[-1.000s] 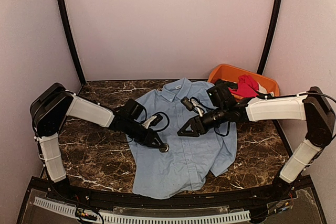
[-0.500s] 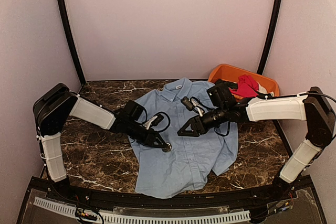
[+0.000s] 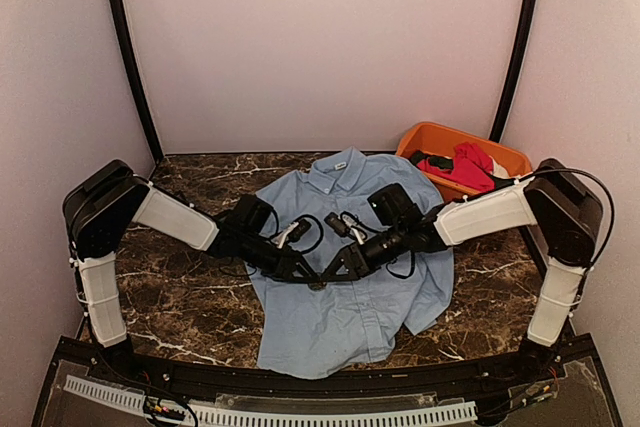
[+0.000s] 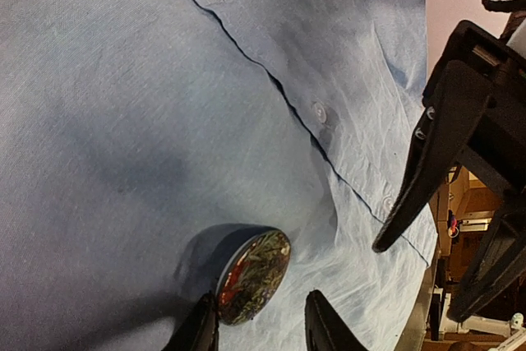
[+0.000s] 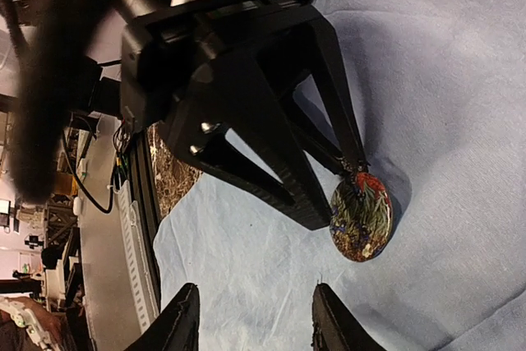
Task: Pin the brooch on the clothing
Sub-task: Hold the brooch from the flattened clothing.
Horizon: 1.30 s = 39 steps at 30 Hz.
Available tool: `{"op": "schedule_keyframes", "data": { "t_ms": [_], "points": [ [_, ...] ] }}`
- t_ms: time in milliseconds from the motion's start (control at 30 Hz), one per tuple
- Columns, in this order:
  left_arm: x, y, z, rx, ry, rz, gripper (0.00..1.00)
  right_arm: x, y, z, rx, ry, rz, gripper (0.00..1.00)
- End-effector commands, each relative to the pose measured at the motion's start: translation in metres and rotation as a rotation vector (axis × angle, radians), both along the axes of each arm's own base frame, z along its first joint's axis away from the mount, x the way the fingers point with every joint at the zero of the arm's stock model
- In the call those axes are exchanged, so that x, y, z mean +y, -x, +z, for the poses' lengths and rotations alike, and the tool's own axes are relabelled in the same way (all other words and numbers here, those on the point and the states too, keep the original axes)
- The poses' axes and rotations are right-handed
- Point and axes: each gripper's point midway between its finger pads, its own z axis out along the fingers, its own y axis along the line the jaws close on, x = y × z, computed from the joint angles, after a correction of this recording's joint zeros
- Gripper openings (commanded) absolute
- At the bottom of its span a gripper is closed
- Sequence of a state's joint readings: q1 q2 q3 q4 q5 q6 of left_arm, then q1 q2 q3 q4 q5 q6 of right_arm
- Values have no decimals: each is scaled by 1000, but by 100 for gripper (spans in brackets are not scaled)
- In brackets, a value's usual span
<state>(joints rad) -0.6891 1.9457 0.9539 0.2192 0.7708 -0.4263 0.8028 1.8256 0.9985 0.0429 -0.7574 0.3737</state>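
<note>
Pressing the brooch [image 4: 253,275] edge-on into the shirt [image 4: 107,80].
Against one finger of the part-open left gripper [image 4: 260,325] beside the button strip [image 4: 306,109], likely seating its pin; right gripper [image 5: 251,311] spread open near that strip, probably to steady cloth.

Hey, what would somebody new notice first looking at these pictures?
The left gripper and right gripper meet tip to tip over the middle of the light blue shirt, the left part open at a small round brooch with a colourful face, the right open. Then the orange bin at the back right, red garment inside.
</note>
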Motion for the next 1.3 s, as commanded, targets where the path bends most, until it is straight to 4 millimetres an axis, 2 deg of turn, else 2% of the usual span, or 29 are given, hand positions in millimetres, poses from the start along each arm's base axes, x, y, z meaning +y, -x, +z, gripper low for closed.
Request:
{"op": "schedule_keyframes", "data": {
  "t_ms": [0, 300, 500, 600, 833, 1267],
  "points": [
    [3, 4, 0, 13, 8, 0, 36, 14, -5, -3, 32, -51, -6, 44],
    [10, 6, -11, 30, -36, 24, 34, 15, -18, -33, 65, 13, -56, 45],
    [11, 5, -15, 37, -56, 29, 31, 10, -25, -43, 65, 50, -95, 45],
    [14, 5, -19, 33, -82, 35, 24, 9, -27, -43, 59, 55, -110, 45],
    [26, -1, -37, -1, -214, 60, 19, 9, -33, -35, 45, 55, -134, 45],
    [30, 5, -53, 14, -293, 54, 13, 12, -37, -49, 80, 77, -155, 45]
  ]
}}
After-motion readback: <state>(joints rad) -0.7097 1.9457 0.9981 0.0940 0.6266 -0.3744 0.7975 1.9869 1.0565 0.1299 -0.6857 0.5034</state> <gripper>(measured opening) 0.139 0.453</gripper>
